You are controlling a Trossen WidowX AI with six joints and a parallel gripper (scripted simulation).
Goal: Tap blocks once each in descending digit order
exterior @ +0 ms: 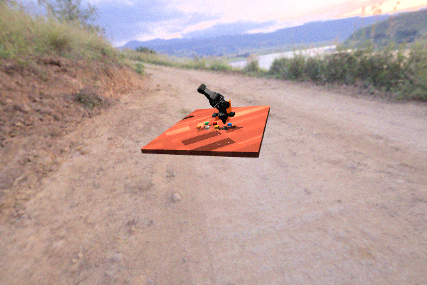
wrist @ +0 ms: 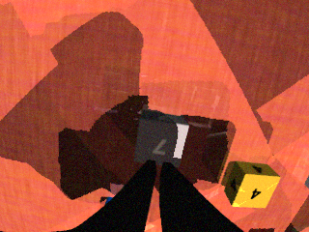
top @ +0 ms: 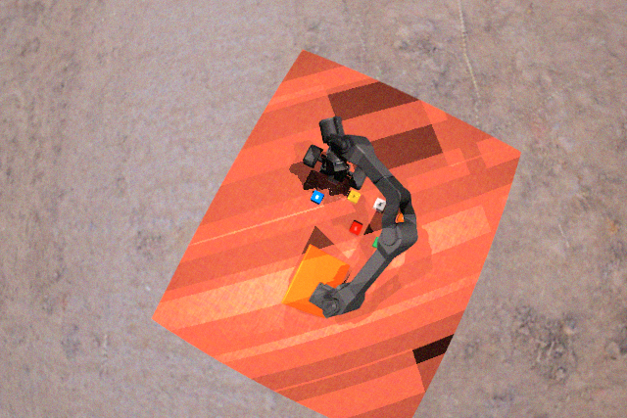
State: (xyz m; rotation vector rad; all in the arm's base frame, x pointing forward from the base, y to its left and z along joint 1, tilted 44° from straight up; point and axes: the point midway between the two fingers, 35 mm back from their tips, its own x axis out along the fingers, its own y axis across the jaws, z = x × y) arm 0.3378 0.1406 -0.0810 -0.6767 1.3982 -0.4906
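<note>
My gripper is shut and empty, above a grey block in its shadow. The grey block's digit looks like a 7; the gripper hides this block in the top view. A yellow block shows a 4. A blue block is mostly behind a finger in the wrist view. A white block, a red block, a green block and an orange block have unreadable digits here.
An orange wedge-shaped panel stands beside the arm's base. The arm arches past the right side of the blocks and partly covers the green and orange ones. The striped red-orange table ends in open edges all round.
</note>
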